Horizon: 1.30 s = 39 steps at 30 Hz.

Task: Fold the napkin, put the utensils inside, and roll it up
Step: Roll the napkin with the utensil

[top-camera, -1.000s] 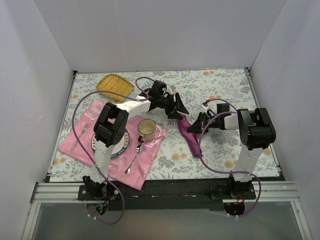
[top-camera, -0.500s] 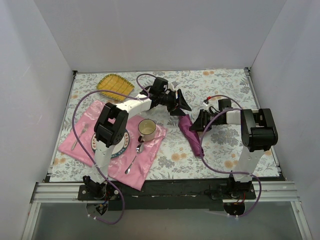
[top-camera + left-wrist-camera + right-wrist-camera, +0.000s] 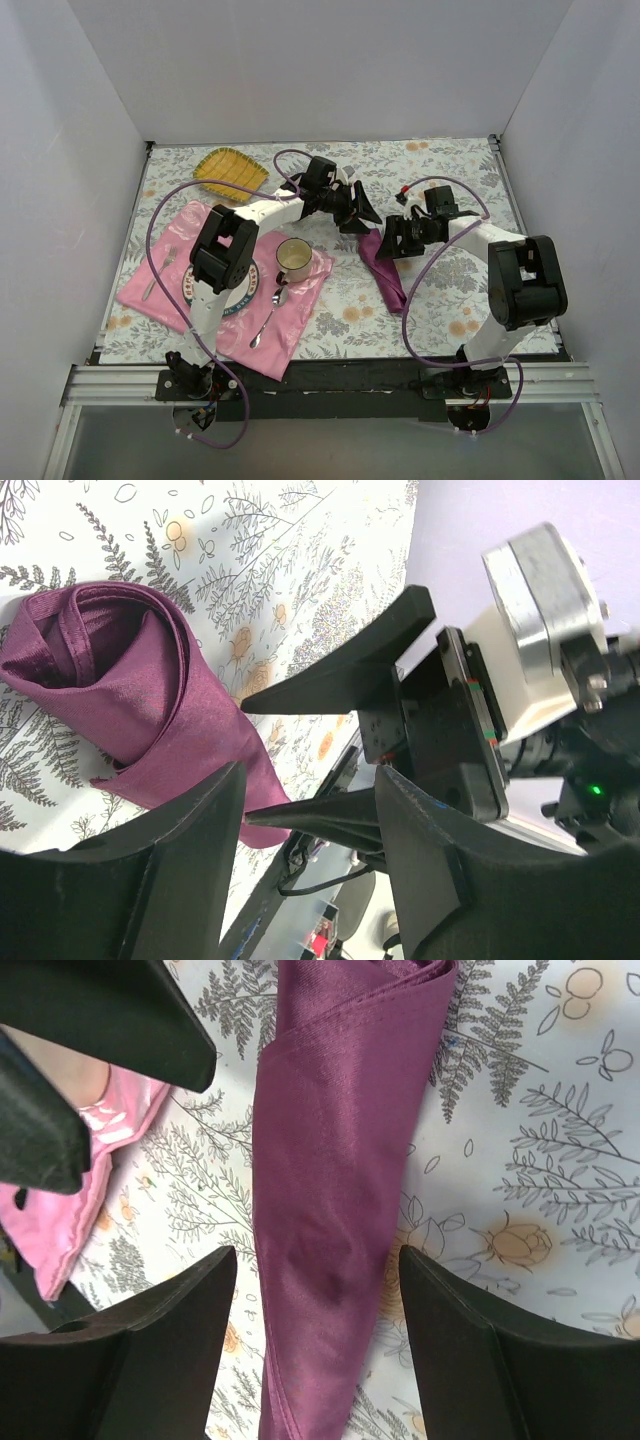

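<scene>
The floral desk (image 3: 450,180) carried a pink placemat (image 3: 300,305) on the left. The napkin (image 3: 385,275) lay just right of it near the middle, rolled into a long purple bundle. A yellow woven basket (image 3: 230,170) sat far left. The placemat held a plate (image 3: 245,290), a mug (image 3: 293,258), a spoon (image 3: 268,318) and a fork (image 3: 158,272). I couldn't tell what the mug held. The right gripper (image 3: 315,1260) hung over the roll and the left gripper (image 3: 358,215) was by its far end. Both pairs of fingers were spread apart, gripping nothing.
</scene>
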{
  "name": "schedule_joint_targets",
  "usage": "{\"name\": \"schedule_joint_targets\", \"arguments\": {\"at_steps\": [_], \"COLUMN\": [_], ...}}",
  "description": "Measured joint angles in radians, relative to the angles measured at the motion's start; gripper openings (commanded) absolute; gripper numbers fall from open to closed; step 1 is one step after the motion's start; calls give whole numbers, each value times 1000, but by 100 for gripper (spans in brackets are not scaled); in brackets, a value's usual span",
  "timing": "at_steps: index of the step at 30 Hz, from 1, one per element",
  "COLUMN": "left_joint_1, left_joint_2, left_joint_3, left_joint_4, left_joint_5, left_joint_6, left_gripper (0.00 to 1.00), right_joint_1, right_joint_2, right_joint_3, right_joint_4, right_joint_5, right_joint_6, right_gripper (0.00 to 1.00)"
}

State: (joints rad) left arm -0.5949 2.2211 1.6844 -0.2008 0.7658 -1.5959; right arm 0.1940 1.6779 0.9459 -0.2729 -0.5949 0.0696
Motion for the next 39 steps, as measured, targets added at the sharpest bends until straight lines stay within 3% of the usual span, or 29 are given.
{"name": "schedule_joint_targets", "arguments": {"at_steps": [13, 26, 39], "left_joint_1": [-4, -5, -18], "left_joint_2": [29, 47, 59], "left_joint_3": [27, 52, 52], "left_joint_4": [24, 22, 22], "left_joint_5": [32, 28, 37], "left_joint_6": [-17, -28, -27], "left_gripper": [53, 53, 53], "right_joint_1": [181, 197, 201], "right_joint_2": [-92, -66, -66], "right_joint_3": [14, 25, 62], "right_joint_4": [-87, -55, -80], "right_joint_5": [309, 282, 282], "right_joint_6": [-17, 6, 8], "right_gripper": [72, 59, 63]}}
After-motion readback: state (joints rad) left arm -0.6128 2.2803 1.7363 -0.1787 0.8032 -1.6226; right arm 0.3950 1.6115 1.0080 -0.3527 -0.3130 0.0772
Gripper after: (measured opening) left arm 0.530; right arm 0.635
